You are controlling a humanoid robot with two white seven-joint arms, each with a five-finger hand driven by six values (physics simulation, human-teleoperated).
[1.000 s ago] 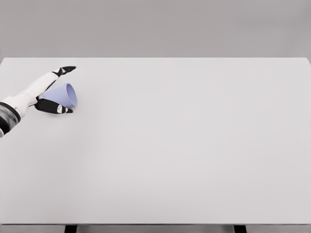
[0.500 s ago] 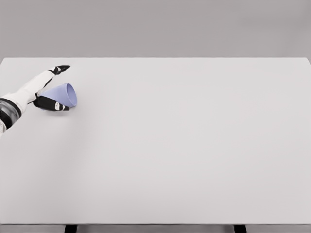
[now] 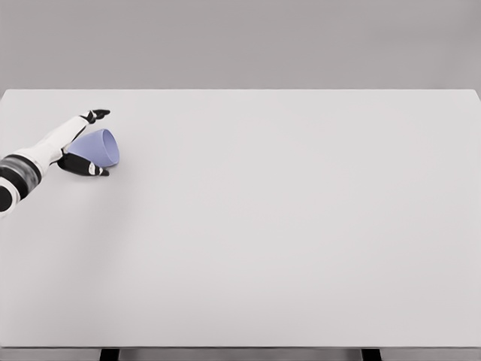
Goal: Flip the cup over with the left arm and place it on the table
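The cup (image 3: 100,147) lies on its side at the far left of the counter (image 3: 285,226), mouth facing right, with the left robot hand (image 3: 81,143) spread around it: 1 finger reaches past its far side and the dark thumb sits against its near side, but I cannot tell whether the grip is firm. If the hold is loose, the tapered cup could slip or roll away during the flip. No brand, label or writing shows.

Left arm (image 3: 34,156): white shell with a dark ring behind the wrist; left hand (image 3: 79,147): white back, black fingers (image 3: 98,114) bearing small pale marks.
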